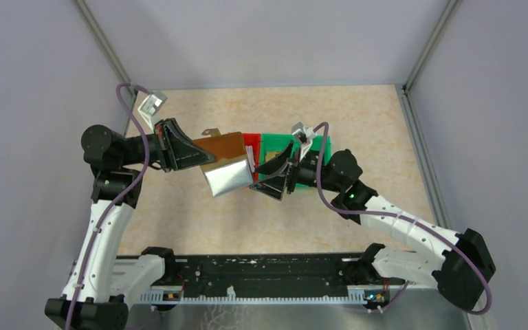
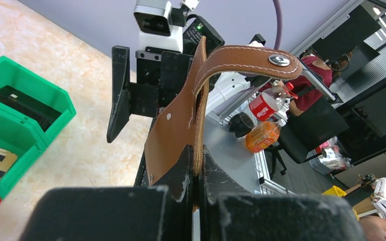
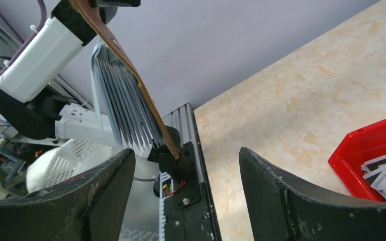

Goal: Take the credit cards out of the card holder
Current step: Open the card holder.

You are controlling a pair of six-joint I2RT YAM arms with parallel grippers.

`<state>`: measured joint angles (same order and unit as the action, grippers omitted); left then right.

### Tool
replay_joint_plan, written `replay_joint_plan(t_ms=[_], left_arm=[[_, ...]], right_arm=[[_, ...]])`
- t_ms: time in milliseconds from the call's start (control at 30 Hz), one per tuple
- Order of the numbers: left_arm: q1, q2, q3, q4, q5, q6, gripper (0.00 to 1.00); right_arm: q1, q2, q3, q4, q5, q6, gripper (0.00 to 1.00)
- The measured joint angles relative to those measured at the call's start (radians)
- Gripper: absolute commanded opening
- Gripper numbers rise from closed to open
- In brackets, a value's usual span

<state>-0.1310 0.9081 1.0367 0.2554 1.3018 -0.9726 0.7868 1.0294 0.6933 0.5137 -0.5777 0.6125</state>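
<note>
The middle of the table is crowded. The left gripper pinches the card holder up in the air, and its pale pockets hang down just beside the right gripper, whose fingers are wide apart. Right behind them sit a red bin and a green bin, touching each other. The table is bare at the near side and at the far side, so there is room there. Grey walls close in three sides.
</note>
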Motion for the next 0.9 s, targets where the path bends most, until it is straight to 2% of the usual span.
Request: replay_joint_plan(t_ms=[367,667,900], left_arm=[[0.0,-0.001,0.006,0.006,0.0,-0.007,0.0],[0.0,-0.001,0.006,-0.021,-0.002,0.035,0.0],[0.0,-0.003,0.006,-0.044,-0.005,0.054,0.0]], right_arm=[[0.0,0.045,0.001,0.099,-0.042,0.055,0.75],[0.001,0.049,0.008,0.108,-0.114,0.071,0.75],[0.002,0.088,0.049,0.131,-0.095,0.079,0.74]])
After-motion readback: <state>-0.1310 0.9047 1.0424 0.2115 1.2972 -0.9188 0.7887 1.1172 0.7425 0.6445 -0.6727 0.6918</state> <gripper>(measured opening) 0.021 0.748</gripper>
